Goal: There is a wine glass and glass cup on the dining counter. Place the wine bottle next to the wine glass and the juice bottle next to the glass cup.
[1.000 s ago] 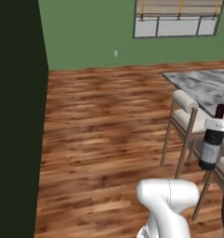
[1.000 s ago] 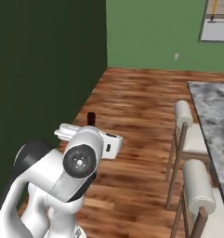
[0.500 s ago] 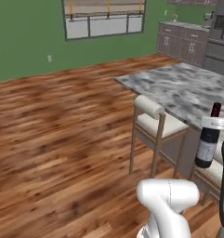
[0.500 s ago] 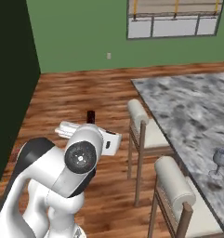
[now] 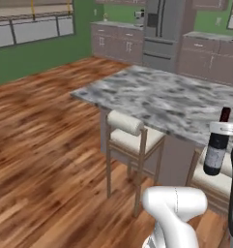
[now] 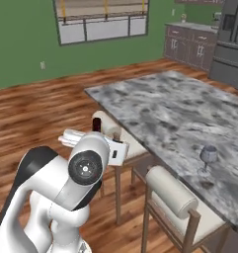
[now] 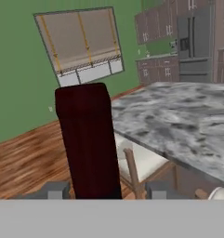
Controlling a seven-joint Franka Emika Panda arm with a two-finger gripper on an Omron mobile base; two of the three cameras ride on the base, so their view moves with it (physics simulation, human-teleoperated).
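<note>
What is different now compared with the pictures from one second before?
The base turned, so the dining counter and wine glass came into view; the things themselves did not move. The hand still holds the wine bottle upright.

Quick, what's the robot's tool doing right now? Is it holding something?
Tool: closed on the wine bottle, held upright beside the marble dining counter.

The dining counter [image 6: 155, 106] of veined marble bears the wine glass [image 6: 208, 156] upright.
</note>
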